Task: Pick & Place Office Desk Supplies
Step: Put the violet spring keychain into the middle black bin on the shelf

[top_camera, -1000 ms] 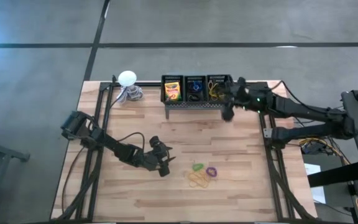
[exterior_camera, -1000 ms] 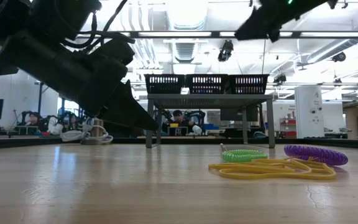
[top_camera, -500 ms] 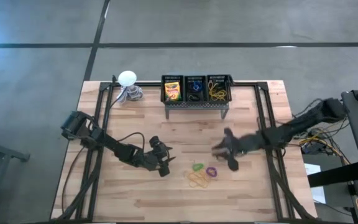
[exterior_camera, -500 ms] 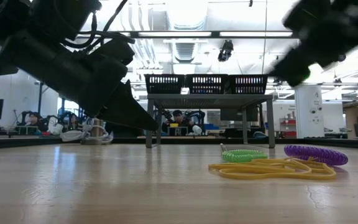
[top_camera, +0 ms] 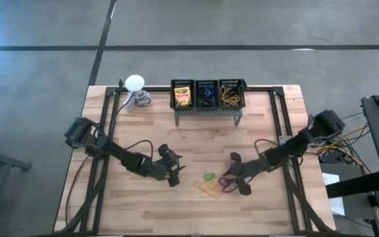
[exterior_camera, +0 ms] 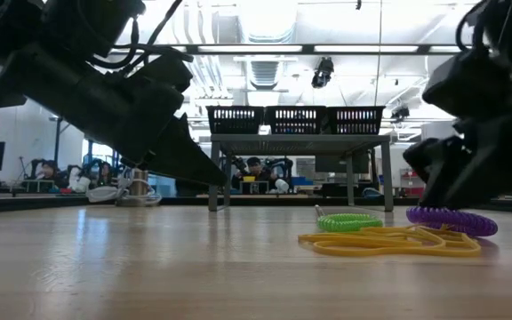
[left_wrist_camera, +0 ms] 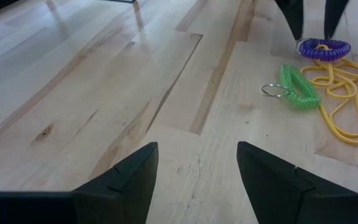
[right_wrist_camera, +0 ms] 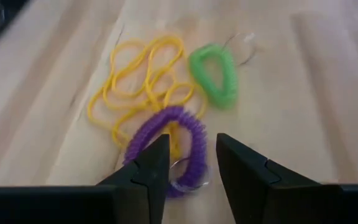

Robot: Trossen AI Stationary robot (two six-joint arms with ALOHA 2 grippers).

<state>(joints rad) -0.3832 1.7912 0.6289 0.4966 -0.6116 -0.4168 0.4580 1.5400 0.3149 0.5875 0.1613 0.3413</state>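
Three loose supplies lie on the wooden table [top_camera: 255, 217]: a purple coil ring [right_wrist_camera: 166, 146], a green coil ring [right_wrist_camera: 213, 71] and a tangle of yellow rubber bands [right_wrist_camera: 135, 81]. My right gripper [right_wrist_camera: 191, 142] is open and hovers low over the purple ring [top_camera: 224, 181], one finger on either side of its near end, without plain contact. My left gripper [left_wrist_camera: 197, 149] is open over bare wood, left of the green ring [top_camera: 208, 177], its fingers pointing toward the rings.
A raised stand at the far edge carries three black baskets [top_camera: 207, 95] holding a crayon box [top_camera: 182, 97], rings and yellow bands. A white ball on a coiled grey base [top_camera: 135, 83] sits at the far left. Bare wood lies between the stand and the rings.
My right gripper has swung from over the baskets at the far edge toward the near edge and down, tipping its fingers downward, and now hangs just over the purple ring. The rings and bands lie where they were.
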